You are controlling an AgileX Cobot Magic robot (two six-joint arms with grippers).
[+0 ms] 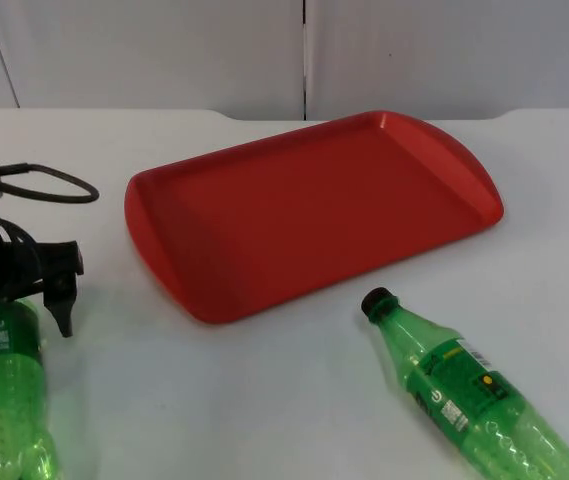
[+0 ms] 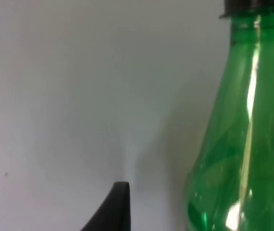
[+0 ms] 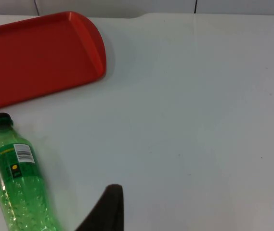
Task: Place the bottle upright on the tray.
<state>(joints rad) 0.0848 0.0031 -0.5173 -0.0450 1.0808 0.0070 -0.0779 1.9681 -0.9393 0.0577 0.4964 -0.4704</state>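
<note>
Lying on the table, two green bottles flank the tray: one under the left claw, which is open, another nearer the right arm. Probably empty, light, slippery plastic that dents; grip mid-body.

Your left hand is black all over, the same matte black as the arm behind it. Its body is blocky and angular, built from flat-sided parts with hard edges. Two slim fingers jut out of it with a gap between them; each narrows to a point like a thorn. In the left wrist view you see one fingertip as a smooth dark wedge with a blunt, squared-off end. Your right hand shows you a similar piece: plain black, unmarked, curving up to a rounded top.
</note>
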